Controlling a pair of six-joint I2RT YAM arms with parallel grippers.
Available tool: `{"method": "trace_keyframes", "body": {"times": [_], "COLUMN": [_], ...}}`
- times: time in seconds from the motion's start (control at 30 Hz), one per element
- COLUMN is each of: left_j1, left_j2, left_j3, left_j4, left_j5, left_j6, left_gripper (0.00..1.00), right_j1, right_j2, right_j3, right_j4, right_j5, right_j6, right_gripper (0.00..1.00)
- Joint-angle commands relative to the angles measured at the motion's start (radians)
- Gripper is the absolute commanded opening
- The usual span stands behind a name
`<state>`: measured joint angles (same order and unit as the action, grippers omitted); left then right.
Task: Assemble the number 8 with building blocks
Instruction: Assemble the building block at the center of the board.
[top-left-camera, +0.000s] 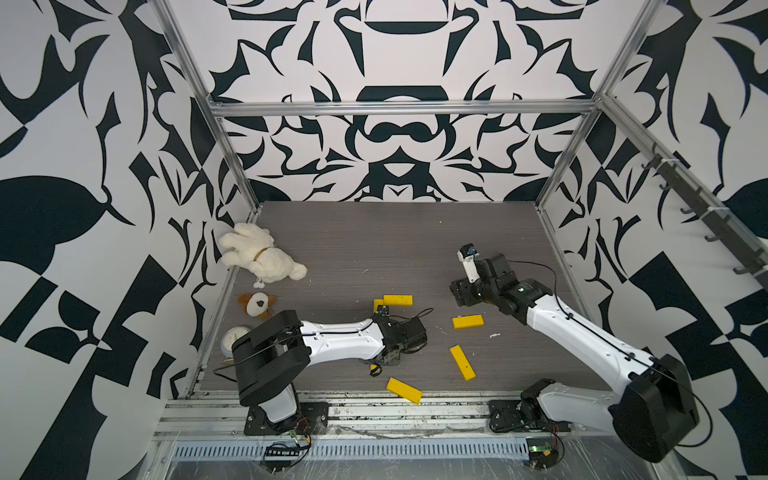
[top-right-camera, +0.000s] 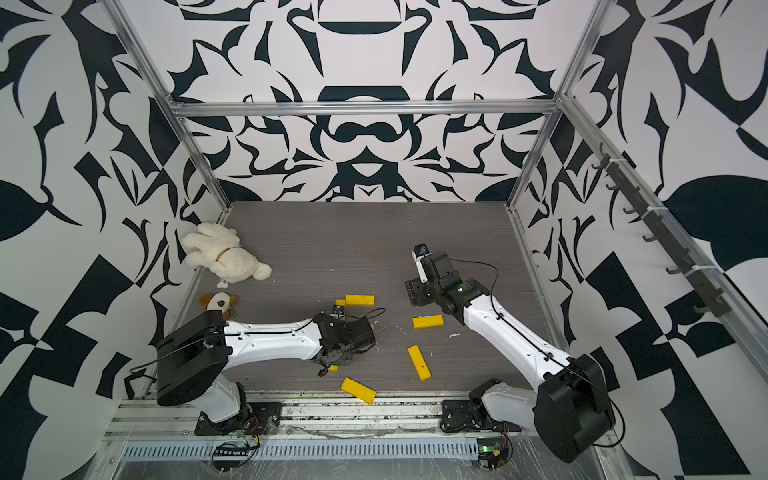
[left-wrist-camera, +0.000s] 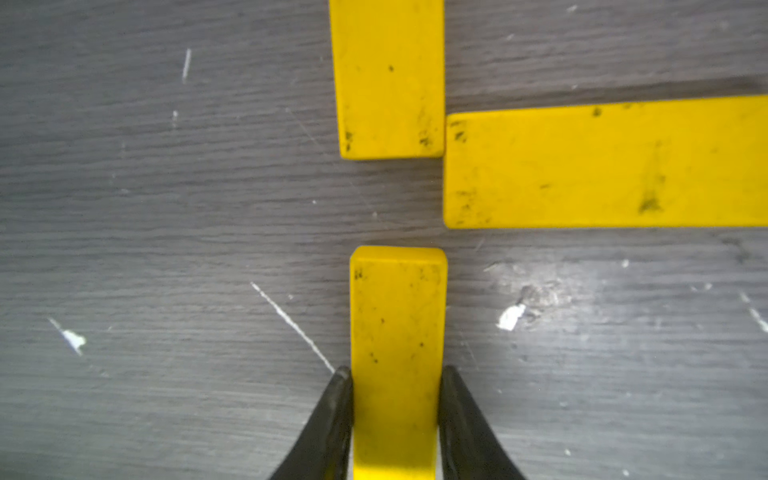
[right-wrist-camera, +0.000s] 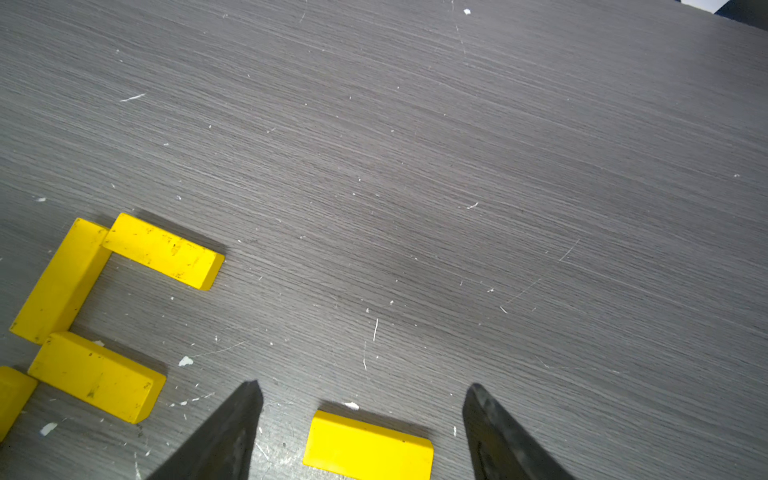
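My left gripper (left-wrist-camera: 395, 370) is shut on a yellow building block (left-wrist-camera: 397, 324) lying on the table. Its free end sits a short gap from two placed blocks, one in line with it (left-wrist-camera: 388, 79) and one crosswise (left-wrist-camera: 602, 166). In the right wrist view these form part of the number 8: a side block (right-wrist-camera: 58, 282), a top block (right-wrist-camera: 162, 251) and a middle block (right-wrist-camera: 97, 376). My right gripper (right-wrist-camera: 363, 385) is open, with a loose block (right-wrist-camera: 368, 446) on the table below its fingers, untouched. In both top views the left wrist (top-left-camera: 401, 332) hides the left fingers.
Loose blocks lie at the right (top-left-camera: 468, 321), front right (top-left-camera: 462, 362) and on the table's front edge (top-left-camera: 403, 390). A white plush toy (top-left-camera: 259, 259), a small brown plush (top-left-camera: 257, 304) and a white bowl (top-left-camera: 235, 336) sit along the left wall.
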<state>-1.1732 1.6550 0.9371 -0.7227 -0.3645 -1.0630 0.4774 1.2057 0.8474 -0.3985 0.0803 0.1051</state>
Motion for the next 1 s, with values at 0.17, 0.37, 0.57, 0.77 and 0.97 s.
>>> {"method": "trace_keyframes", "body": {"times": [0.17, 0.37, 0.57, 0.77, 0.97], "left_j1": [0.023, 0.023, 0.042, 0.054, 0.055], "left_j2": [0.004, -0.004, 0.015, 0.039, 0.065], "left_j3": [0.026, 0.019, 0.036, 0.065, 0.079], "left_j4": [-0.073, -0.083, -0.079, -0.064, -0.073], "left_j5": [-0.033, -0.043, -0.043, -0.034, -0.022], "left_j6": [0.009, 0.005, 0.022, 0.049, 0.052], "left_gripper": [0.34, 0.34, 0.34, 0.34, 0.34], "right_j1": [-0.005, -0.005, -0.005, -0.005, -0.005], "right_j2": [-0.034, -0.029, -0.020, -0.019, -0.013], "right_j3": [-0.001, 0.002, 0.009, 0.007, 0.010], "right_j4": [0.010, 0.012, -0.002, -0.005, -0.012], "right_j5": [-0.008, -0.006, -0.007, -0.008, -0.011], "right_j6": [-0.006, -0.008, -0.008, -0.007, -0.007], "right_gripper": [0.78, 0.79, 0.78, 0.78, 0.78]}}
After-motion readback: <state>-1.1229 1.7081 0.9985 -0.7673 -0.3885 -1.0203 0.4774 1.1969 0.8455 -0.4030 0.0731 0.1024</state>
